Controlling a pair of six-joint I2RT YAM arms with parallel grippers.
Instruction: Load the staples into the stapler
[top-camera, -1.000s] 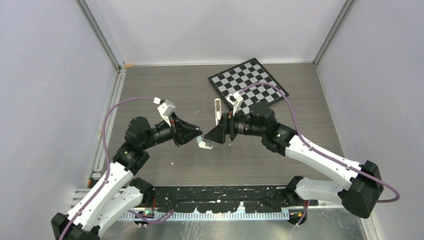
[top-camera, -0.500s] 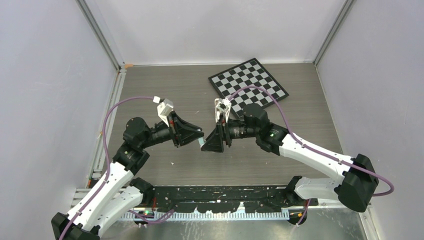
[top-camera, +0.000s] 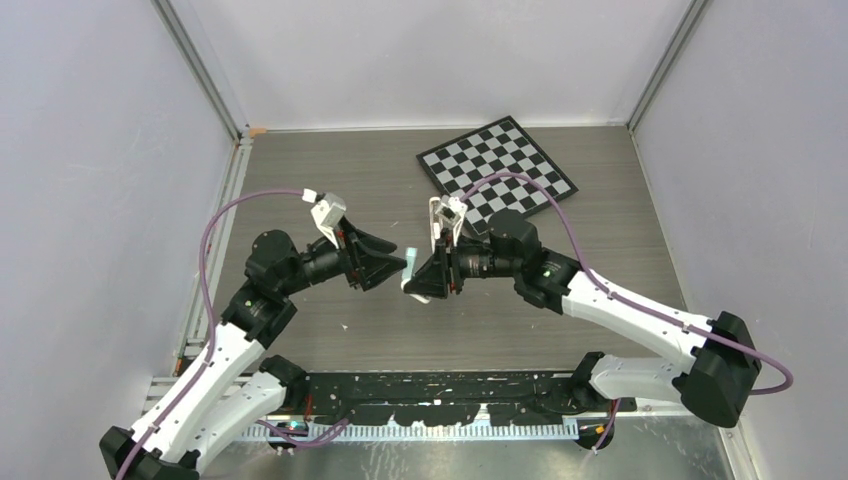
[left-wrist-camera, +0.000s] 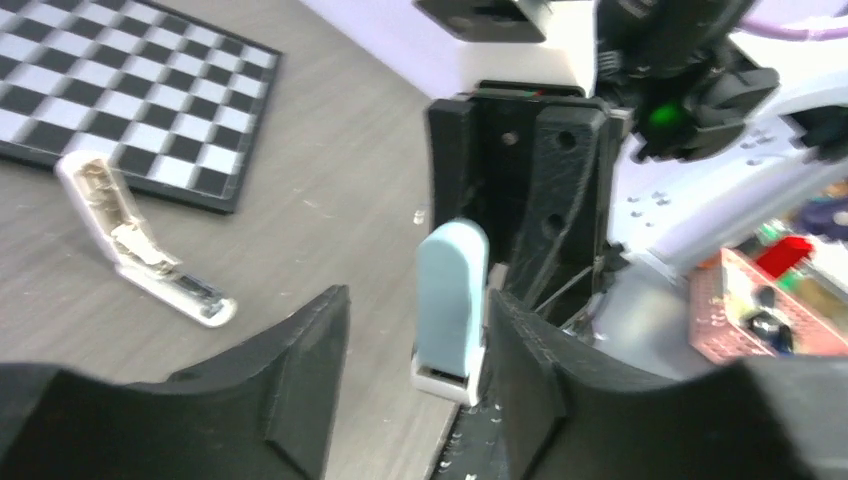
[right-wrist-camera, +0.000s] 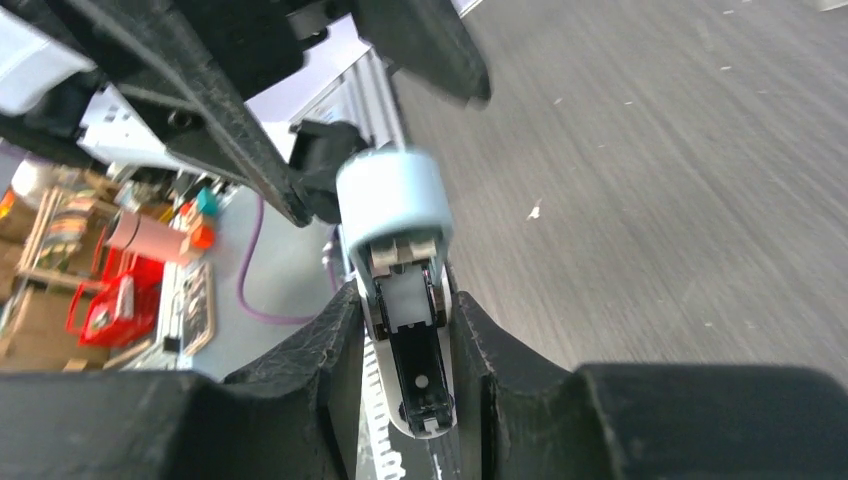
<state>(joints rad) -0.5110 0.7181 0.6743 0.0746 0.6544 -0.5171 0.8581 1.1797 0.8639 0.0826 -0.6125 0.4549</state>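
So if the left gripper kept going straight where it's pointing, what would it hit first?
Most likely the pale blue and white stapler, clamped in the right gripper, directly ahead of the open left gripper. Depth is unclear, but it looks very close.

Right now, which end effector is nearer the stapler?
Right. The right end effector clamps the stapler; the left end effector is open, facing it without gripping.
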